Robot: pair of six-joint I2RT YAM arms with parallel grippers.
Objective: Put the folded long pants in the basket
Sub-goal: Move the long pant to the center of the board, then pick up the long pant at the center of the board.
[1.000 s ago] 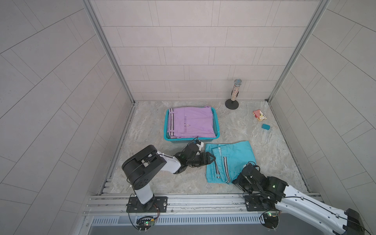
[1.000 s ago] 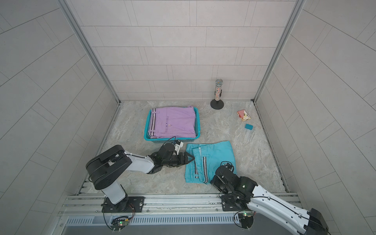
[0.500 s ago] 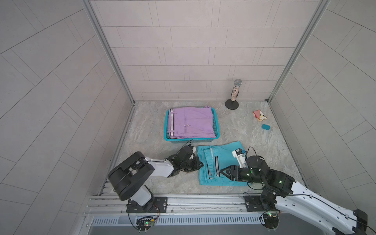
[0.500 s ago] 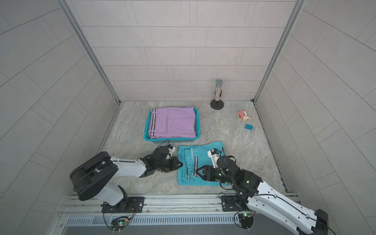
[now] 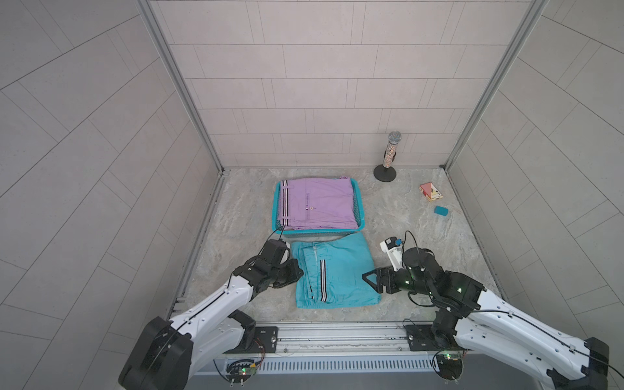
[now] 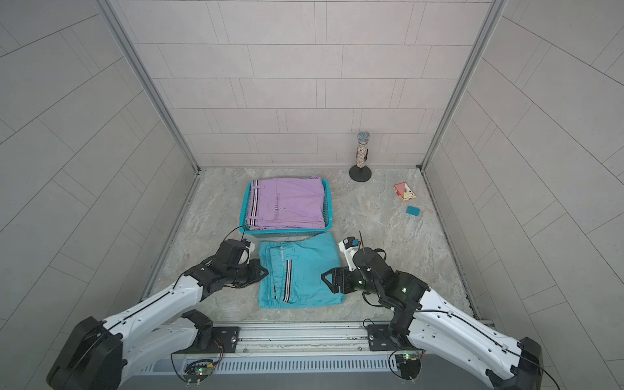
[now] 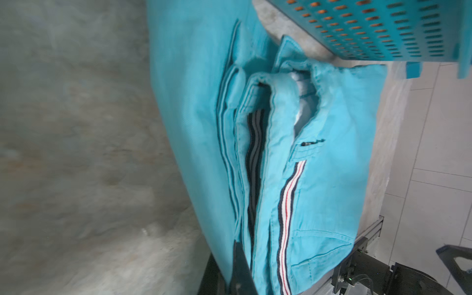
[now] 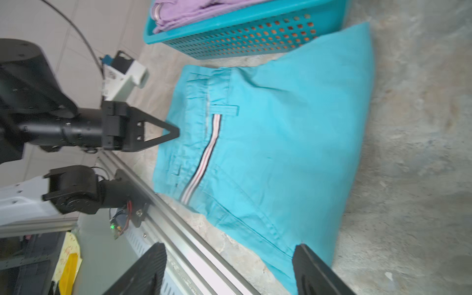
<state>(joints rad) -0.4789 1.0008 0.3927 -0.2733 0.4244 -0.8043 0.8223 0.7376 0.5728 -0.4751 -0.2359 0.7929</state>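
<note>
Turquoise folded long pants (image 5: 334,270) with a black-and-white striped band lie flat on the grey marbled desk (image 5: 236,219). They sit just in front of the shallow turquoise plastic basket (image 5: 359,202) with perforated walls, their far edge close against its front wall. Inside the basket, on top, rests a folded lilac pair of pants (image 5: 317,202) with striped bands along one side. In the right wrist view, orange shows through the holes of the basket's wall.

The left tool (image 5: 300,273) meets the left edge of the turquoise pants, and its black fingers are drawn together on a fold of that edge. The right tool (image 5: 372,282) sits low at the right edge of the same pants. Its two fingers (image 8: 306,265) are spread wide and grip nothing; in the right wrist view a corner of the cloth lies between them.

At the far right of the desk, well apart from the pants, are three things:
- a microphone-shaped object on a round black base (image 5: 388,158)
- a small red-and-white box (image 5: 430,192)
- a small teal block (image 5: 440,211)
</note>
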